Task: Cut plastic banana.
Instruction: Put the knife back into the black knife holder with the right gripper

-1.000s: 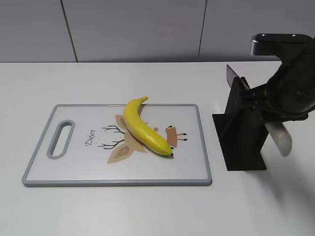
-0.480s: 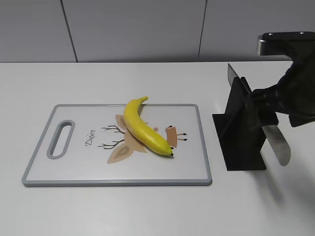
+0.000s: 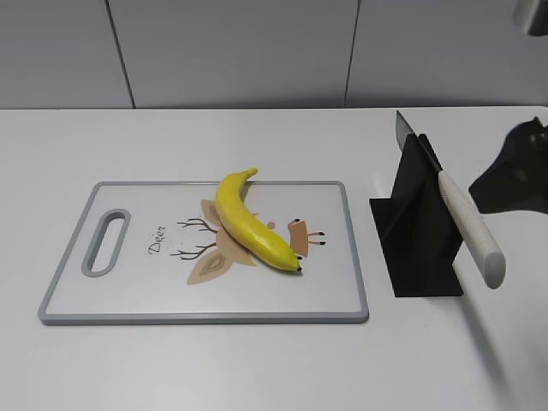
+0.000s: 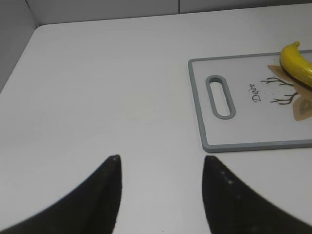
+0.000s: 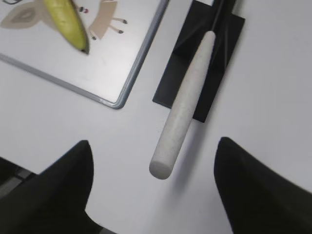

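The right gripper has been withdrawn from the knife over the last second: a second ago the arm was closed in around the knife handle at the black knife stand, half a second ago it was still at the handle, and now only a dark part of it is seen at the right edge of the exterior view, well apart from the handle. The knife has been left in the stand, with its blade through the slot and its pale handle sloping down toward the front right, free of any contact. In the right wrist view the right fingers are spread wide apart and empty, with the handle end lying between them in the picture but above the worktop and untouched. The left gripper is held well above the bare worktop to the left of the cutting board; its fingers are also apart and hold nothing. The plastic banana is unchanged in position: it lies whole on the middle of the cutting board, stem toward the back, black tip toward the front right, over the printed deer. The consequence for the task is judged as follows: no cut has been started, the knife is not in hand, and a fresh grasp of the handle appears to be required before the blade can be brought to the banana.
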